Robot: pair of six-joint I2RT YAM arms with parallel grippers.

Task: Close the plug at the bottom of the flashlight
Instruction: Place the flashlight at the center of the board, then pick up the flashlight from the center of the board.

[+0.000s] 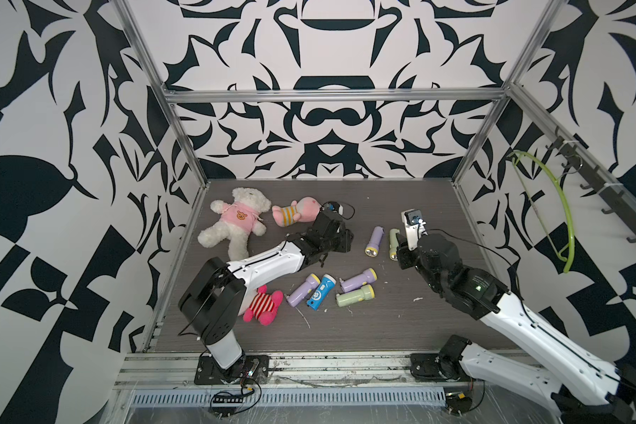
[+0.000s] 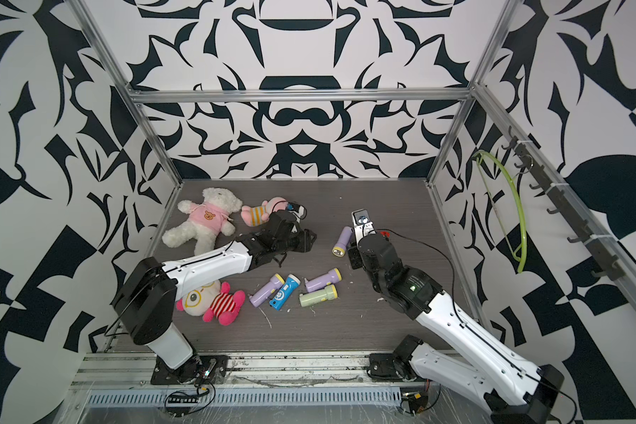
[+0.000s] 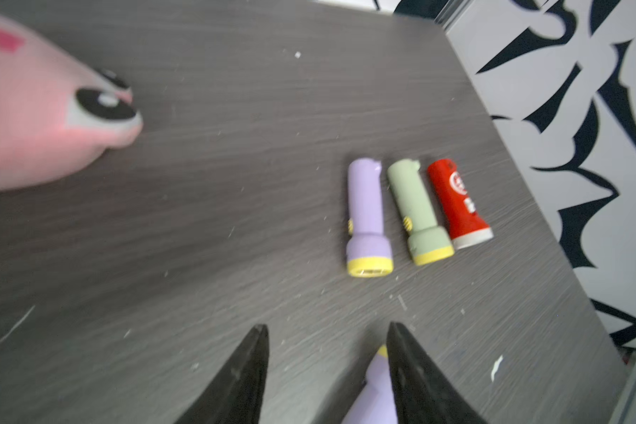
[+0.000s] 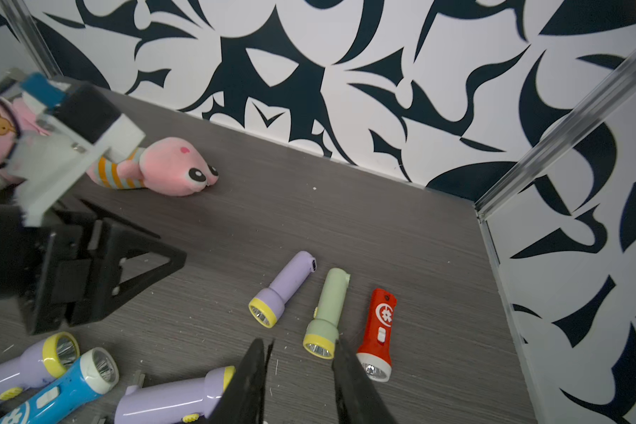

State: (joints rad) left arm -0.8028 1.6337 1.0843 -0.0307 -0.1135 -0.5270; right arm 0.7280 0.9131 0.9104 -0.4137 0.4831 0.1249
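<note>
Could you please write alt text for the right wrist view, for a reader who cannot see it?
The right gripper hangs open and empty above a wood-grain table, where a purple flashlight, a green flashlight and a red flashlight lie side by side ahead of it. A pink plush toy lies farther back.

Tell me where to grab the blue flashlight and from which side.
Take the blue flashlight by its straight barrel, between the wider head and the tail, coming down from above and closing across its width. It lies flat on the table, so the top is the open way in. The purple flashlight beside it lies close along one side, so room there is probably tight.
</note>
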